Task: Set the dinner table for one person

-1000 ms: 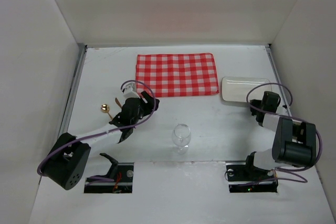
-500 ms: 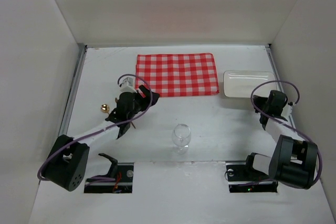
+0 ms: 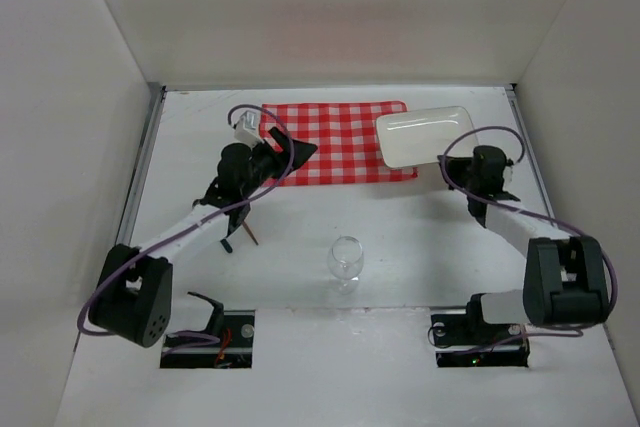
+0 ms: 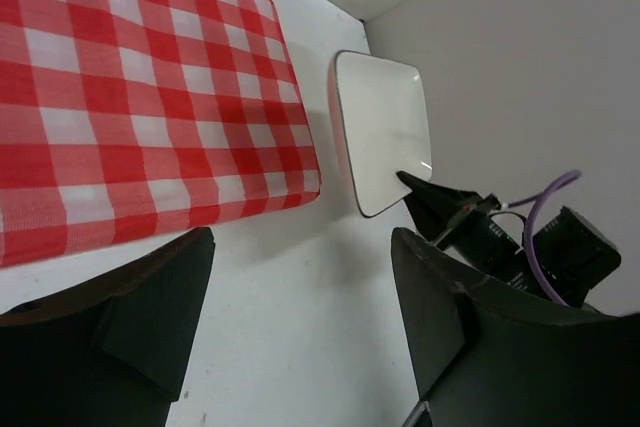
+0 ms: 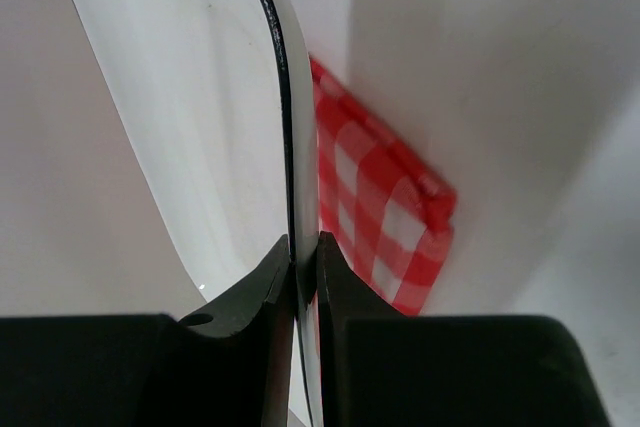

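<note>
Right hand (image 5: 303,252) clamps the rim of the white rectangular ceramic plate (image 5: 200,147), holding it aloft, likely bound for the red-and-white checked cloth (image 5: 375,207) ahead; left hand (image 4: 300,257) spread wide, empty.

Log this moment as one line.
right gripper: shut on white rectangular plate, held over red-and-white checked cloth | left gripper: open | clear wine glass: upright
</note>
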### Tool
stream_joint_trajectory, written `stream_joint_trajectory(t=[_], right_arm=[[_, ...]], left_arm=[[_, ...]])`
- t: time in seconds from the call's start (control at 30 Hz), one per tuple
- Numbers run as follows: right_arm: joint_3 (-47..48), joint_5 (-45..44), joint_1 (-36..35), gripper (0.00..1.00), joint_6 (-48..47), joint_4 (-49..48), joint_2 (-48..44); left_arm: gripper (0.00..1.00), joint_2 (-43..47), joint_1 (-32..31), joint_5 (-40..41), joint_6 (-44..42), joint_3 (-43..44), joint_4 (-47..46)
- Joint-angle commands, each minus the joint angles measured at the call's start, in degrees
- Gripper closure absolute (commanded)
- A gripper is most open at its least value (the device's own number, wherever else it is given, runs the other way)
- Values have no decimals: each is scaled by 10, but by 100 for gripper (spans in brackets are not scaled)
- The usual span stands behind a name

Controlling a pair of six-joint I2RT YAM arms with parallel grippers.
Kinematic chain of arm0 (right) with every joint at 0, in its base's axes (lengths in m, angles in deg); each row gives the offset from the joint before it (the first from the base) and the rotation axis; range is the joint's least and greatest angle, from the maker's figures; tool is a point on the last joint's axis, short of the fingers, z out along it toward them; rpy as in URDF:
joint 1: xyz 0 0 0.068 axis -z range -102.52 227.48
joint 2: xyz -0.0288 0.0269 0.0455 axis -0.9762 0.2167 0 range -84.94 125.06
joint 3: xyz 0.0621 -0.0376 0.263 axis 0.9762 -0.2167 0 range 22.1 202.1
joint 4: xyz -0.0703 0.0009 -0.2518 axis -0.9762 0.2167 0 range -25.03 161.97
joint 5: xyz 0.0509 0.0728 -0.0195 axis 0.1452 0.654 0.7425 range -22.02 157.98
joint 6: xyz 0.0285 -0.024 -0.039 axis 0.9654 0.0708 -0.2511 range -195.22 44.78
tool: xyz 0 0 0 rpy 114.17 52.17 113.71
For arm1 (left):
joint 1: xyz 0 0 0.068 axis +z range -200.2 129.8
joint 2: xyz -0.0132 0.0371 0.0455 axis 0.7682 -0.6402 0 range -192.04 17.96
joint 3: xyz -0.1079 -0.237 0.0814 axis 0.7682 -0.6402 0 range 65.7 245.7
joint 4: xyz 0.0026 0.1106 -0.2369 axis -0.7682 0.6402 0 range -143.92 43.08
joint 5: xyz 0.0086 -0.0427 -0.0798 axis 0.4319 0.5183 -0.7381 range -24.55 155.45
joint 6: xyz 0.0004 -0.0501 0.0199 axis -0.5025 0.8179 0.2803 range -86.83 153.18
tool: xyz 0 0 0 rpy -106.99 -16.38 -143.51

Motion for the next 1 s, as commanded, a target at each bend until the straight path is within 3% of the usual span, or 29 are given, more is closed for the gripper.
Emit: stream_joint_trajectory(t=[0.0,0.23,0.47,0.8,0.97], right_arm=[[79,-3,-50,100,67,-176,21],[133,-14,-136,100,101,-206,106],[142,-16,-178,100,114,-220,138],[131,-16,-190,100,107,-232,138],[128,-8,-190,100,102,-240,137]], left_arm=[[32,-46,-3,-26,-41,63,-14],[32,-123,-35,-4,-102,125,4],[35,-190,-68,40,-139,183,46],[49,-236,-88,115,-169,228,103],[50,-244,-93,134,-173,244,118]])
